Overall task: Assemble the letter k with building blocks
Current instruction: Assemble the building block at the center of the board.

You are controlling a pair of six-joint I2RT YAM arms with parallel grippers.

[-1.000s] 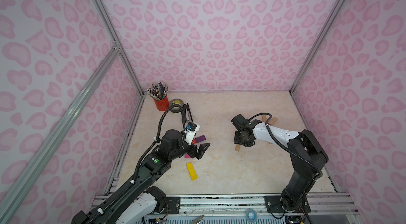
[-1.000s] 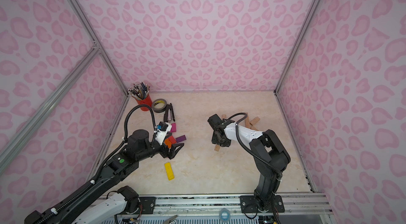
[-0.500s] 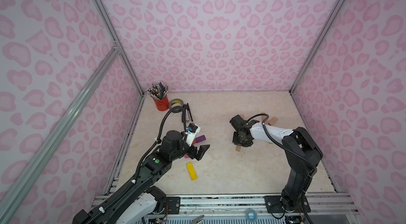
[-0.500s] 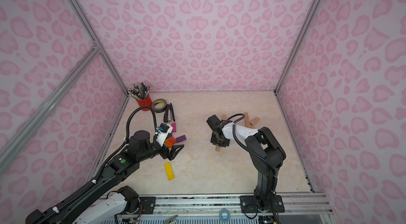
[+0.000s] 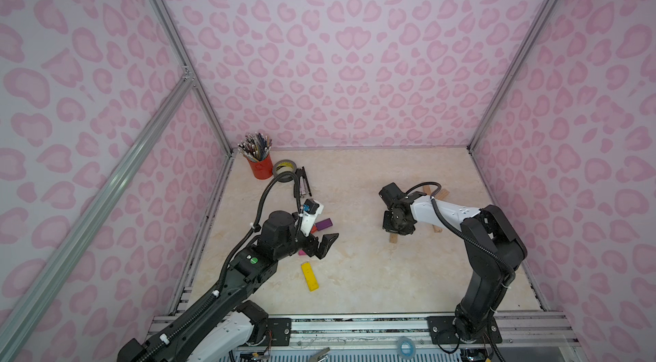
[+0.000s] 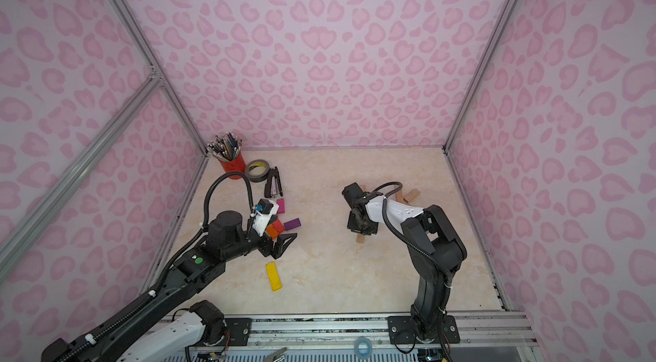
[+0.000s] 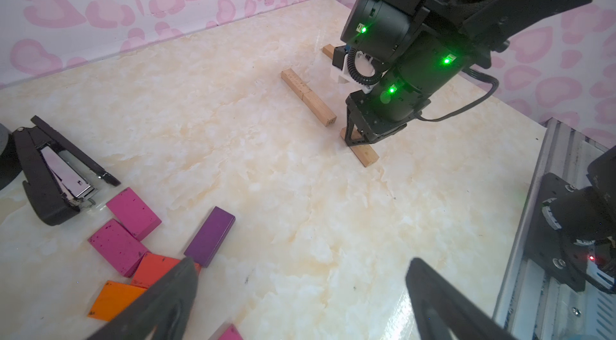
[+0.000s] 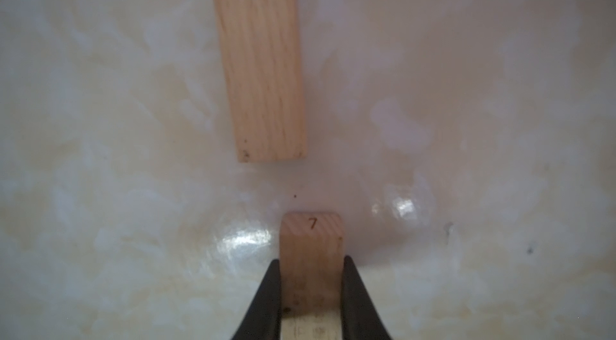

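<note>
Two tools show up, and the right tool (image 8: 311, 258) is the busy one. It points down and is clamped on the two long sides of a plain wood block (image 8: 311, 231) that has a small 7 on its end. That block looks to lie low on the pale worktop (image 5: 372, 271), with its far end sticking out from under the tool. Just ahead of the tool's tips, across a small gap, a second wood block (image 8: 263, 55) lies flat and nearly in line with the held one. In the left wrist view a third wood block (image 7: 295, 80) touches the second one end to end, so the two make one long bar. A few more wood blocks (image 5: 443, 195) lie behind the right arm, partly hidden. The left tool (image 7: 303, 265) is well apart from all that. Its jaws are spread wide with nothing between them, and it hangs above the worktop. Right by one of its fingers lie two orange blocks (image 7: 113, 298), and just past them a purple block (image 7: 210, 236) and two magenta blocks (image 7: 133, 213). A yellow block (image 5: 309, 276) lies alone close to this tool, on the side toward the arm bases. Farther from the tool than the magenta blocks sits a black stapler (image 7: 56, 168), then a roll of tape (image 5: 284, 167) and a red cup (image 5: 261, 168) full of pencils.
</note>
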